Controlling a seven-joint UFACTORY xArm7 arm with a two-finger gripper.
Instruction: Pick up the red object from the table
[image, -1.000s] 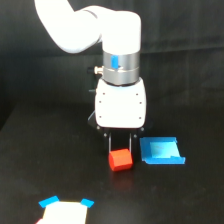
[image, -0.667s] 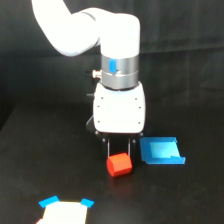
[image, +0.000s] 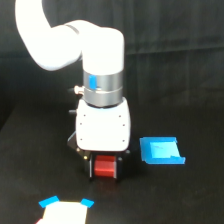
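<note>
The red object (image: 106, 168) is a small red block that sits between the two dark fingers of my gripper (image: 106, 169), low over the black table (image: 190, 200). The fingers (image: 91, 168) press close against its left and right sides, and the block is squared up with them. The white gripper body (image: 103, 127) and silver wrist stand upright right above it and hide its top. I cannot tell whether the block rests on the table or is just off it.
A flat blue piece (image: 160, 150) lies on the table at the exterior view's right of the gripper. A white piece with blue corners (image: 64, 210) lies near the front edge, left of and below the gripper.
The arm moved down and toward the exterior view's left. Its fingers now enclose the red block, which shifted left with them and turned square. The blue piece did not move.
</note>
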